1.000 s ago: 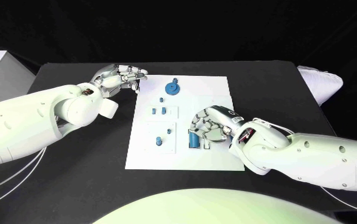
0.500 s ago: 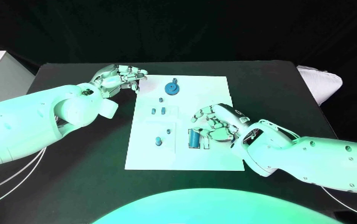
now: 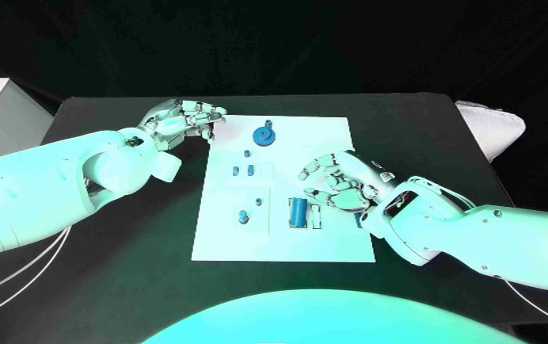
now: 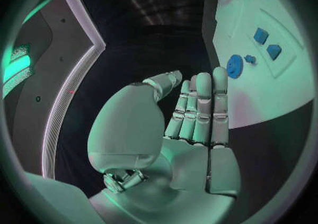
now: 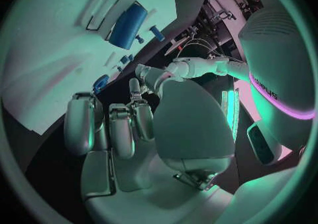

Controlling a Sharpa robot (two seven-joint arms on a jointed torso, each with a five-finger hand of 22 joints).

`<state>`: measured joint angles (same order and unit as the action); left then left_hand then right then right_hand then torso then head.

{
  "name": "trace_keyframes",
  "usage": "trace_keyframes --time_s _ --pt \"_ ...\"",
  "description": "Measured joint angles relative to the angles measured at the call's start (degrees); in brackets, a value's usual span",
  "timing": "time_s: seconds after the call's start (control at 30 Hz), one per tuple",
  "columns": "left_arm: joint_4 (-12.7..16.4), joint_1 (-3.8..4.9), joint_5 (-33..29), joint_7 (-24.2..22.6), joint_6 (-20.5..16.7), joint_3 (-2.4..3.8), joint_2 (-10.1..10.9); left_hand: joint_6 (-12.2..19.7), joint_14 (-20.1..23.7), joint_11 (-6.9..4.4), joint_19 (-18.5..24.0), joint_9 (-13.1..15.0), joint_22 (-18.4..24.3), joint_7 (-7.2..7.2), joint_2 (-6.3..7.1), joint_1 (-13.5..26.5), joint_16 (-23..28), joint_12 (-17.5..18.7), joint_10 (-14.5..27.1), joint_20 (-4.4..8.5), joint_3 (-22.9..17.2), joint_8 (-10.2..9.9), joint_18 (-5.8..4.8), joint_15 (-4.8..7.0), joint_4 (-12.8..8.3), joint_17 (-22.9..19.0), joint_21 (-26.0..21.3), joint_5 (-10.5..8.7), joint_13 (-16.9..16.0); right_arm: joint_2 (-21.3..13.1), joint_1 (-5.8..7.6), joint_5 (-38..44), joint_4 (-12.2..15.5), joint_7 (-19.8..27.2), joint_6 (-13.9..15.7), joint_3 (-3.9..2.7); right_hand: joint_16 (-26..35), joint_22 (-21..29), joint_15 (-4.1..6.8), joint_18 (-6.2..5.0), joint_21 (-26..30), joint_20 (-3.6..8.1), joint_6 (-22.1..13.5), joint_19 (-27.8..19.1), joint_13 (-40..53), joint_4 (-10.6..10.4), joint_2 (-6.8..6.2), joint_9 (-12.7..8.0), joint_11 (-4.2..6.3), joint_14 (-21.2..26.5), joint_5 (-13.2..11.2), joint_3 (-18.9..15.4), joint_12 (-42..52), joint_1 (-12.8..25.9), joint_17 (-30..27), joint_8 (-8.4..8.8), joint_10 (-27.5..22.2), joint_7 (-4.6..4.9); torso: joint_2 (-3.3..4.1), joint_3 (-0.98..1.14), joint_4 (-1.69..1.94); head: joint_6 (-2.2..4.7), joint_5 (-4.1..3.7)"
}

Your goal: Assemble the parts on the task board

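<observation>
Right hand (image 3: 340, 184): over the right part of the task board (image 3: 331, 134), fingers curled loosely inward with nothing in them, touching no part.
Long part (image 3: 297, 212): blue bar lying in its recess on the board, just beside the right hand, on the side toward the robot, apart from the fingers.
Left hand (image 3: 180, 120): at the board's far left corner, over the black table (image 3: 434, 122); fingers bent together, holding nothing.
Round part (image 3: 264, 135): blue disc on the board's far end, near the left hand, not touched.
Small parts (image 3: 243, 170): two blue blocks mid-board, between the hands.
</observation>
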<state>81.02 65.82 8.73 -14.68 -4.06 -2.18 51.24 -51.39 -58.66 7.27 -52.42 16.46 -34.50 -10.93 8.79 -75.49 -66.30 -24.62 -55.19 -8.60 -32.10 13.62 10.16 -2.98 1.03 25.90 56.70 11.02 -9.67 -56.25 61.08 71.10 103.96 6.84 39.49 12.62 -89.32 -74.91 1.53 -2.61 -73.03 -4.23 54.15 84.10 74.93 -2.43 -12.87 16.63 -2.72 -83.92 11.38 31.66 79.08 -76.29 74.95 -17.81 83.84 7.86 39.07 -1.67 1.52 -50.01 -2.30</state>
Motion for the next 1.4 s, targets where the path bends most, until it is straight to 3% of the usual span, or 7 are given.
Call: trace_keyframes --time_s 0.27,0.43,0.57,0.6,0.73,1.03,1.4 --pt "-0.06 0.0 0.0 0.09 0.03 0.0 -0.03 0.0 0.0 0.0 0.0 0.0 0.0 0.0 0.0 0.0 0.0 0.0 0.0 0.0 0.0 0.0 0.0 0.0 0.0 0.0 0.0 0.0 0.0 -0.78 1.16 4.35 0.85 0.21 -6.76 -0.03 0.79 0.01 0.0 0.0 3.6 0.0 -0.73 0.0 0.0 2.18 -2.34 -0.94 0.6 0.0 2.94 -1.58 -2.16 -1.02 0.0 1.75 -1.8 -0.72 -0.04 0.02 -0.02 0.0 -0.02" --pt "-0.1 0.0 0.0 0.11 0.05 0.0 -0.05 0.0 0.0 0.0 0.0 0.0 0.0 0.0 0.0 0.0 0.0 0.0 0.0 0.0 0.0 0.0 0.0 0.0 0.0 0.0 0.0 0.0 0.0 -1.49 1.38 7.47 1.88 -1.77 -8.09 -0.02 0.8 0.01 0.0 0.0 3.08 0.0 0.46 0.0 -0.01 -0.84 -3.4 -0.81 -0.13 0.0 2.94 -6.92 -1.69 2.76 -0.01 1.31 -1.66 -0.24 -0.04 0.02 -0.02 0.0 -0.14" --pt "-0.13 -0.01 0.0 0.15 0.06 -0.01 -0.06 0.0 0.0 0.0 0.0 0.0 0.0 0.0 0.0 0.0 0.0 0.0 0.0 0.0 0.0 0.0 0.0 0.0 0.0 0.0 0.0 0.0 0.0 -2.63 1.45 7.9 2.96 -6.22 -7.89 -0.02 0.94 0.01 0.12 0.0 4.09 0.0 1.45 0.0 -0.01 -7.77 -1.53 -0.21 0.44 0.05 3.16 -20.22 -1.26 5.01 -0.01 -0.85 -1.31 -1.02 -0.08 -0.01 -0.02 0.0 -0.15" --pt "-0.13 -0.01 0.0 0.17 0.06 -0.02 -0.06 0.0 0.0 0.0 0.0 0.0 -0.01 0.0 0.0 0.0 0.0 0.0 0.0 0.0 0.0 0.0 0.0 0.0 0.0 0.0 0.0 0.0 0.0 -2.97 1.46 7.59 3.3 -8.04 -7.81 -0.01 1.4 0.01 0.34 -0.47 5.32 0.0 1.57 0.0 -0.01 -12.1 0.75 0.37 0.81 -0.11 3.59 -28.82 -1.26 2.74 -0.01 -2.21 -1.35 -1.15 -0.09 -0.03 -0.04 0.0 -0.15" --pt "-0.13 -0.01 0.0 0.24 0.08 -0.04 -0.06 0.0 0.0 -0.21 -0.21 -0.07 0.0 0.0 0.0 0.0 0.0 -0.23 0.21 -0.21 0.0 0.0 0.0 0.0 0.0 -0.05 -0.22 0.0 0.0 -3.52 1.51 5.14 4.25 -14.62 -7.73 0.01 2.19 0.01 0.75 -0.91 7.14 0.16 2.69 -0.16 -0.01 -14.45 3.59 1.85 1.21 -0.07 2.65 -38.16 -1.66 4.74 -0.01 -5.0 -1.75 -2.26 -0.16 -0.14 -0.09 0.0 -0.12" --pt "-0.27 -0.01 0.0 0.41 0.15 -0.15 -0.43 0.0 0.0 -0.21 -0.21 -0.07 -0.01 0.0 0.0 0.0 0.0 -0.23 0.21 -0.21 0.0 0.0 0.0 0.0 0.0 -0.05 -0.22 0.0 -0.01 -2.35 1.45 -1.76 5.61 -27.9 -7.65 0.13 2.21 -0.04 1.58 -0.92 7.25 0.95 4.04 -0.1 -0.01 -14.67 4.12 4.3 2.13 -0.09 2.83 -40.8 -1.71 9.49 -0.02 -8.54 -1.08 -3.62 -0.4 -0.38 -0.18 0.0 -0.14" --pt "-0.32 -0.02 0.0 0.65 0.3 -0.26 -0.68 0.0 0.0 -0.21 -0.21 -0.07 0.06 0.0 0.0 0.0 0.0 -0.23 0.21 -0.21 0.0 0.0 0.0 0.0 0.0 -0.05 -0.22 0.0 0.0 1.95 1.44 -6.94 4.9 -37.44 -7.55 0.15 2.21 -0.03 1.66 -0.91 6.81 1.36 4.09 -0.09 -0.02 -14.65 3.89 5.37 2.46 0.0 3.72 -40.91 -1.47 12.73 -0.02 -9.47 -0.75 -3.66 -0.38 -0.44 -0.17 0.0 -0.27"
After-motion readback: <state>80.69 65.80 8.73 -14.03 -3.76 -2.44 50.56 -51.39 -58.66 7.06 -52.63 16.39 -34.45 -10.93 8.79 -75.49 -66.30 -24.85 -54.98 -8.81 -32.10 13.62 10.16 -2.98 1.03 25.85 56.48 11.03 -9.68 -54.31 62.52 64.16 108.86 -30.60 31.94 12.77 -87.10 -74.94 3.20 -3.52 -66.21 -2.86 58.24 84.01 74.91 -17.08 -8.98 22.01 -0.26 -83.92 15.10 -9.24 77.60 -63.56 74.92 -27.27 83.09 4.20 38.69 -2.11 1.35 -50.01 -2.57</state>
